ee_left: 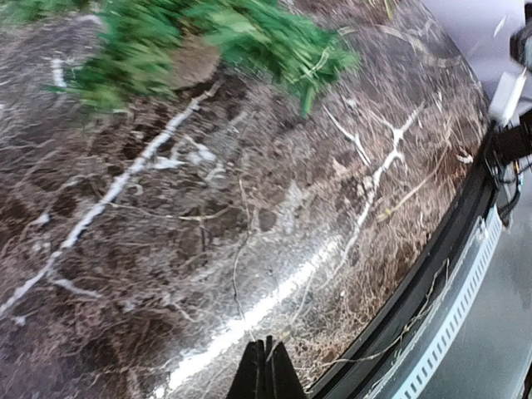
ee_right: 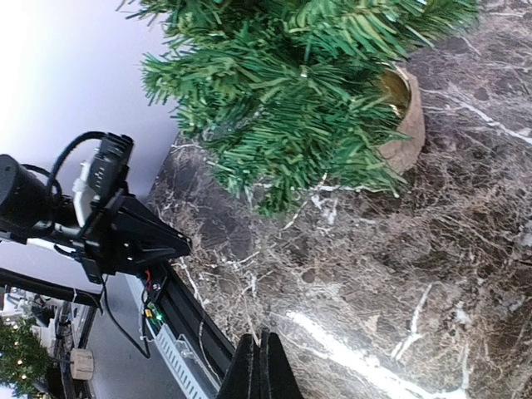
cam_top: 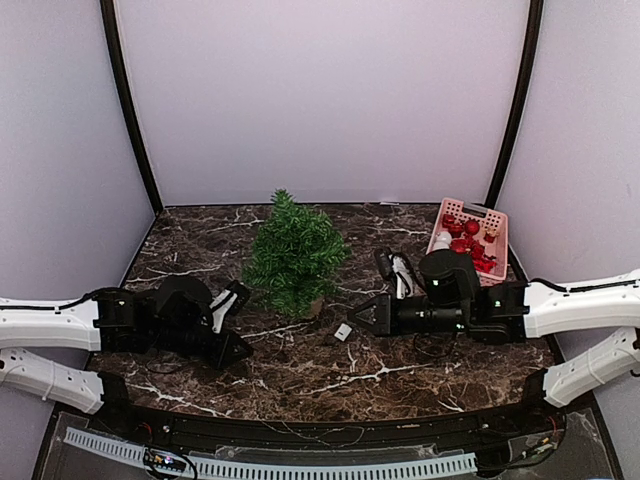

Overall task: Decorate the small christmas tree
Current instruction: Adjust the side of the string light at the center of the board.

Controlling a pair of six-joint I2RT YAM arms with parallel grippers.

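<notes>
L gripper (cam_top: 244, 352) & R gripper (cam_top: 353, 316): jaws closed tight, L empty, R holding small white piece, near small christmas tree (cam_top: 293, 255) on table (cam_top: 300, 385).

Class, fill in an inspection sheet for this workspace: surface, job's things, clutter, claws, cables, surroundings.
Surface: dark marbled table; no spills seen.
Job's things: tree upright near the centre, no ornaments seen on it.
Clutter: pink basket of red ornaments at the back right.
Claws: left claw and right claw both shut, left empty, right holding a small white piece, low in front of the tree, one on each side.
Cables: thin wires along the front edge.
Surroundings: plain pale walls; black poles.
</notes>
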